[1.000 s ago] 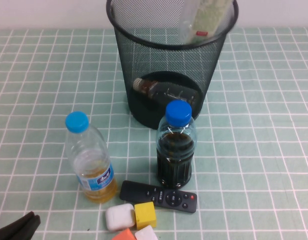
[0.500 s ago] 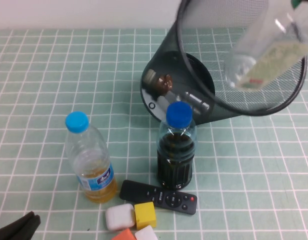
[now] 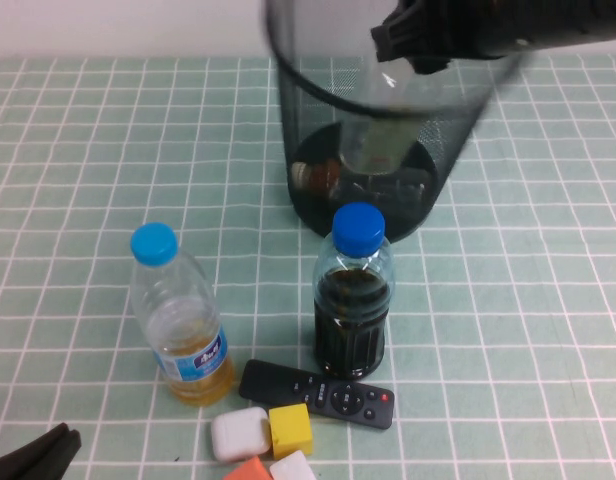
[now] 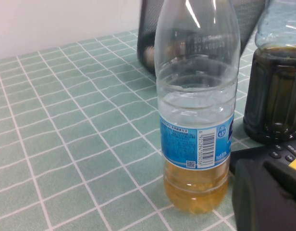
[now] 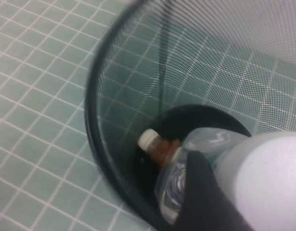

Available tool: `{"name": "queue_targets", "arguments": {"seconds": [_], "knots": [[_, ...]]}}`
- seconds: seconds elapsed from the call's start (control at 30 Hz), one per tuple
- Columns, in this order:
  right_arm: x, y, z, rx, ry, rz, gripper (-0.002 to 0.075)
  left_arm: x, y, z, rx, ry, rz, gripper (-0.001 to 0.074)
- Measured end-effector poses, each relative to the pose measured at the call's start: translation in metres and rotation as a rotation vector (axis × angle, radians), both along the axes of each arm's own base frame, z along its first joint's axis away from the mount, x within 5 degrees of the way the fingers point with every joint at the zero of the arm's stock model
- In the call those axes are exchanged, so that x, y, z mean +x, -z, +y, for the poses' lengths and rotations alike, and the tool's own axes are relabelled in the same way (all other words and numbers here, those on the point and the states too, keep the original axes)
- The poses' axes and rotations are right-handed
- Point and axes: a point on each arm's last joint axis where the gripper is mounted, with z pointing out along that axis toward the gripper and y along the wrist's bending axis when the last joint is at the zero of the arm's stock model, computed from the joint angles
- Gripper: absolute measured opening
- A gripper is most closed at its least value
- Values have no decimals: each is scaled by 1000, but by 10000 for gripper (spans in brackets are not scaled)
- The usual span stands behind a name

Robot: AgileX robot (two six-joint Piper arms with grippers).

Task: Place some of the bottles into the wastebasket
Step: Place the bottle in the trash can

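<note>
The black wire-mesh wastebasket point(image 3: 308, 110) stands at the back centre of the table. The small amber-brown bottle point(image 3: 323, 175) lies on its bottom, and its beige cap shows in the right wrist view point(image 5: 149, 139). My right gripper point(image 3: 413, 55) reaches over the rim from the right. It is shut on the taller clear bottle point(image 3: 378, 145), which hangs inside the basket point(image 5: 138, 86) with its pale label point(image 5: 263, 178) below the fingers point(image 5: 201, 192). My left gripper point(image 3: 33, 460) rests at the front left corner, near the light-blue-capped bottle.
A light-blue-capped bottle with yellow liquid point(image 3: 183, 320) and a blue-capped bottle of dark liquid point(image 3: 353, 300) stand in front of the basket. A black remote point(image 3: 316, 392) and white, yellow and orange blocks point(image 3: 268, 435) lie at the front edge.
The wastebasket, tipped to the right half a second ago, stands nearly upright again. The clear bottle has gone down inside it, and my right arm has come into view over the rim.
</note>
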Motion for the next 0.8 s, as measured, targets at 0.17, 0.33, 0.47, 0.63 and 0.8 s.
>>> {"name": "queue_targets", "arguments": {"seconds": [0.17, 0.33, 0.47, 0.63, 0.8], "knots": [[13, 10, 11, 50, -21, -10, 341, 0, 0, 0, 0, 0, 0, -4], [27, 26, 22, 56, -32, -6, 341, 0, 0, 0, 0, 0, 0, -4], [37, 38, 29, 42, -32, 14, 341, 0, 0, 0, 0, 0, 0, -4], [43, 43, 31, 19, -32, 7, 341, 0, 0, 0, 0, 0, 0, -4], [46, 39, 27, 38, -3, -2, 442, 0, 0, 0, 0, 0, 0, -4]]}}
